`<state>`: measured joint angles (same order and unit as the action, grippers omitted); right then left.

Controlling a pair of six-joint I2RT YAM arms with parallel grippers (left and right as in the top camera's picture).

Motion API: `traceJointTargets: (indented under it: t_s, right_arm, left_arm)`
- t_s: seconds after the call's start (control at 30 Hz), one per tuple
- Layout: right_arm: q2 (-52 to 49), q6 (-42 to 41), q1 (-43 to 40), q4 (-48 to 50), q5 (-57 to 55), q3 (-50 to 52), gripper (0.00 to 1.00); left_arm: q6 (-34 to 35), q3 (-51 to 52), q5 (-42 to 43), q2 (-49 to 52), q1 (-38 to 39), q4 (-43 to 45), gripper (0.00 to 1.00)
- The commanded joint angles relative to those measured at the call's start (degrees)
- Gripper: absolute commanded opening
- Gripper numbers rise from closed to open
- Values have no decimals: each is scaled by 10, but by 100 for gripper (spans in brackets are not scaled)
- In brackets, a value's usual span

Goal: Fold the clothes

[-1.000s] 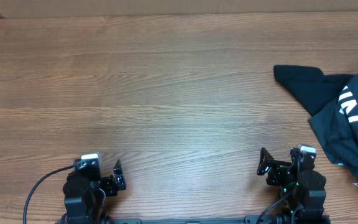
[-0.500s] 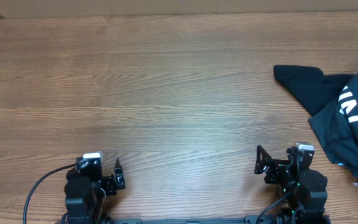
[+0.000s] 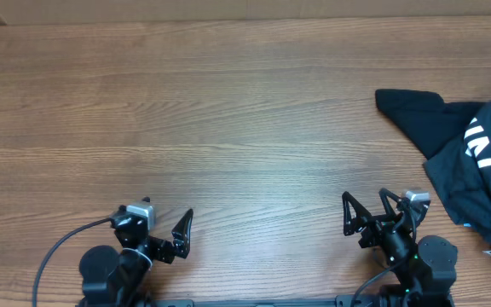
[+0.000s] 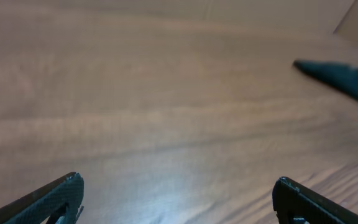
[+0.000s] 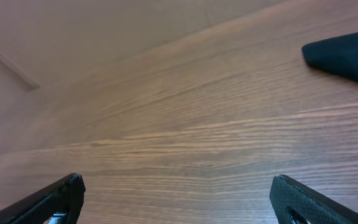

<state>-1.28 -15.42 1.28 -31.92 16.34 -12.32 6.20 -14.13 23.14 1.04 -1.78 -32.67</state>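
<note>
The limp, light shirt point(image 3: 459, 162) lies bunched at the table's point(image 3: 228, 111) right edge, best pinched by its sleeve point(image 3: 407, 107) — left tool point(image 4: 178, 186) and right tool point(image 3: 365, 203) both gape wide, empty.

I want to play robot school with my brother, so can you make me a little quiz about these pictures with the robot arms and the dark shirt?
1. True or false: the right gripper is holding the T-shirt.
2. Seen from overhead, where on the table does the T-shirt lie? A) left edge B) middle C) right edge
3. Fill in: the left gripper has its jaws ____.
Key: 1 false; 2 C; 3 open.
</note>
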Motion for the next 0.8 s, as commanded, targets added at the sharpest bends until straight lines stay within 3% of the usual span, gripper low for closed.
traceJointTargets:
  t_s: [0.0, 0.2, 0.27, 0.37, 0.4, 0.47, 0.53, 0.6, 0.73, 0.77]
  right_arm:
    - [-52, -9, 4, -15, 13, -115, 100]
    - [-315, -11, 4, -183, -12, -377, 100]
    - [-412, -11, 4, -214, 33, -486, 100]
    - [-488, -15, -1, -267, 48, -560, 100]
    - [-507, -45, -11, -287, 41, -582, 100]
    - [-532, -68, -35, -323, 38, -613, 100]
    - [-567, -70, -73, -384, 8, -657, 100]
    - [-606, -72, -119, -438, 2, -724, 100]
    - [-664, -66, -238, -510, -5, -826, 100]
    - [-679, -67, -290, -527, -24, -825, 100]
  left_arm:
    - [18, -110, -1, 59, 3, 18, 100]
    - [-26, -424, 9, 378, 4, -88, 100]
    - [-26, -596, 49, 520, 20, -162, 100]
    - [-18, -789, 100, 666, 56, -219, 100]
    - [32, -828, 151, 708, 57, -218, 100]
    - [50, -849, 253, 753, 58, -181, 100]
    - [52, -856, 200, 782, 92, -182, 100]
    - [48, -861, 22, 800, 203, -216, 100]
    - [21, -878, -208, 838, 415, -237, 100]
    - [18, -878, -223, 851, 460, -237, 100]
